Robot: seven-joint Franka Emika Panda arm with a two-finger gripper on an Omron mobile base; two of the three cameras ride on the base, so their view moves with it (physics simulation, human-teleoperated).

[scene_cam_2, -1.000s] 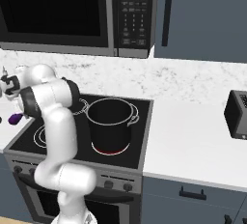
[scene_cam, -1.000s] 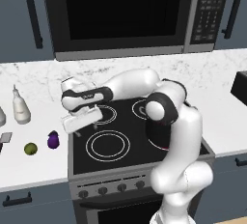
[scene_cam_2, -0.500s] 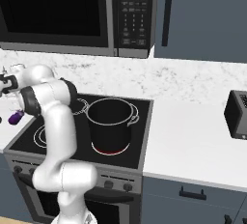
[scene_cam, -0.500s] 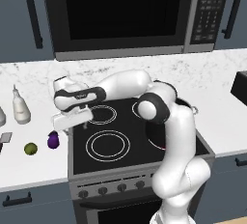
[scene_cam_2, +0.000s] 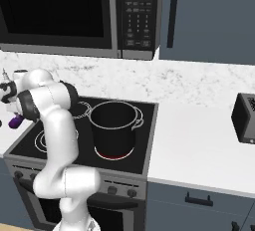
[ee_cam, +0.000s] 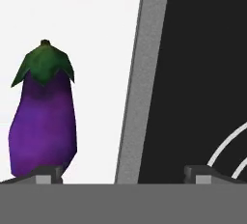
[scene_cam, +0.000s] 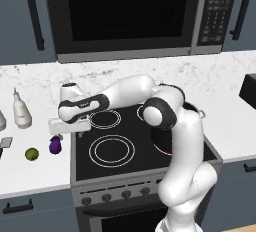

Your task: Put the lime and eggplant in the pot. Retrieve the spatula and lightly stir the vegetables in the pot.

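The eggplant (scene_cam: 55, 146) lies on the white counter just left of the stove, purple with a green cap. It stands large in the hand view (ee_cam: 43, 117), in front of my left fingertip (ee_cam: 46, 174) rather than between the two. My gripper (scene_cam: 68, 130) hangs open just above and right of it, over the stove's left edge. The lime (scene_cam: 31, 154) sits further left on the counter. The black pot (scene_cam_2: 115, 125) stands on the stove's right front burner; my arm covers most of it in the left base view. The spatula's grey blade (scene_cam: 5, 142) shows at the far left edge.
A white bottle (scene_cam: 21, 113) stands behind the lime. The stove's grey rim (ee_cam: 140, 83) runs between my fingers. The microwave (scene_cam: 130, 11) hangs overhead. A dark toaster (scene_cam_2: 244, 118) sits on the right counter.
My hand has swung left from above the stove's left burners and come down towards the eggplant. The gripper has stayed open. Eggplant, lime and pot have not moved.
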